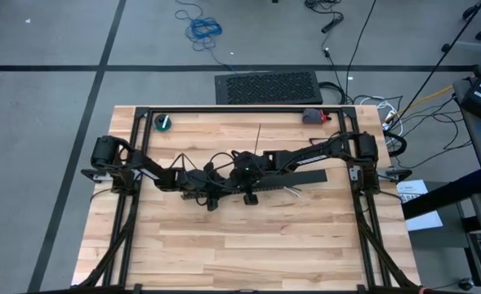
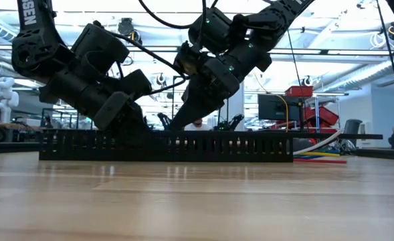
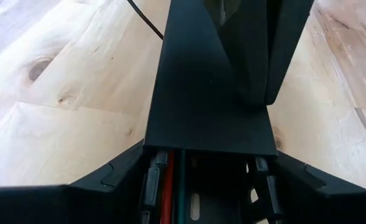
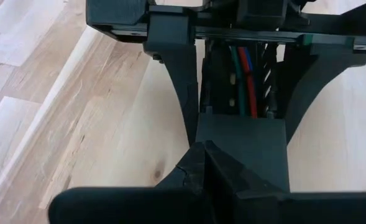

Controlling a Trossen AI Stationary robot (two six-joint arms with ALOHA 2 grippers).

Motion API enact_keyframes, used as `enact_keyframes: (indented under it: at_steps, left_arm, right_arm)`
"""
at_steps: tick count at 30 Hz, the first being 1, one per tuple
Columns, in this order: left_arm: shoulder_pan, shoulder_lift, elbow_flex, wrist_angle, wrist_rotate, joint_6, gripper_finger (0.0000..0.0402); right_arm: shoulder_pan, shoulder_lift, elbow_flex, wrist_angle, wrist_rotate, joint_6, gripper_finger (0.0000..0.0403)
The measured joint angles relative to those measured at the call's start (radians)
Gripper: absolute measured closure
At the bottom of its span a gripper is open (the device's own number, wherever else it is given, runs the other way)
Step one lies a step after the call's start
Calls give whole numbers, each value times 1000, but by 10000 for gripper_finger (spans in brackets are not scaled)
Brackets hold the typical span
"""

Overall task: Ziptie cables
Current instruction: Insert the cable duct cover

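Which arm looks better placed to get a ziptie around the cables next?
Hard to call: both the left gripper and right gripper sit over the black slotted duct holding the cables; a thin black ziptie tail is visible beside them.

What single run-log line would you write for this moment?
left gripper: at black slotted duct, fingers unclear | right gripper: at duct, fingers unclear | cables: in duct, ends protruding

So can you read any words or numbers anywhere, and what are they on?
"SEN": white letters running up the dark arm in the low view's upper left corner; the rest of the word is cut off by the picture's edge.
White paper sheet beside the table's right edge, high view: it has print on it, but it is too small to read.
Nothing else can be read.
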Motion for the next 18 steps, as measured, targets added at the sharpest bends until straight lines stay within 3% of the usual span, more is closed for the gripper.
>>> enact_keyframes:
  at_steps: [10,18]
  left_arm:
    - [-2,-7,0,31,11,54,155]
    - [-3,-14,4,29,25,88,81]
  right_arm:
    - [0,0,-2,1,1,20,403]
    - [0,0,-2,7,4,31,403]
